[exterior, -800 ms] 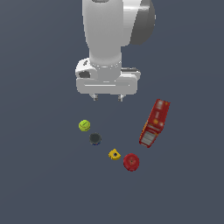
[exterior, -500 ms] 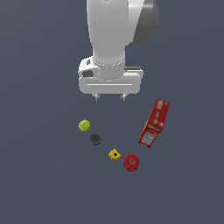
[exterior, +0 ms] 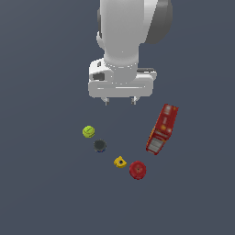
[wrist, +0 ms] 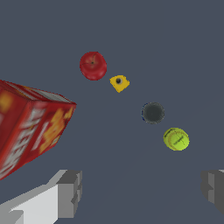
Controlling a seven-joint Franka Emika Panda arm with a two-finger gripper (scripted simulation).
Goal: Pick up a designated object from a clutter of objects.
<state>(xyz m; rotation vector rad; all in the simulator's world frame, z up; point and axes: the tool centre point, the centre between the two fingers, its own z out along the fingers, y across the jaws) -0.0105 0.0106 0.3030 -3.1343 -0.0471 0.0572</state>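
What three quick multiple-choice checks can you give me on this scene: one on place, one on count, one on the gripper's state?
1. What lies nearest the ball?
A. the red box
B. the dark disc
C. the red round thing

2. How many loose things lie below the arm?
A. three
B. five
C. seven

3. How is the gripper?
A. open, holding nothing
B. shut on the ball
C. shut on the box

Answers:
1 B: the dark disc sits just beside the ball, apart from it.
2 B: ball, disc, yellow block, red round thing and red box.
3 A: the wrist view shows the fingers far apart with only floor between them.
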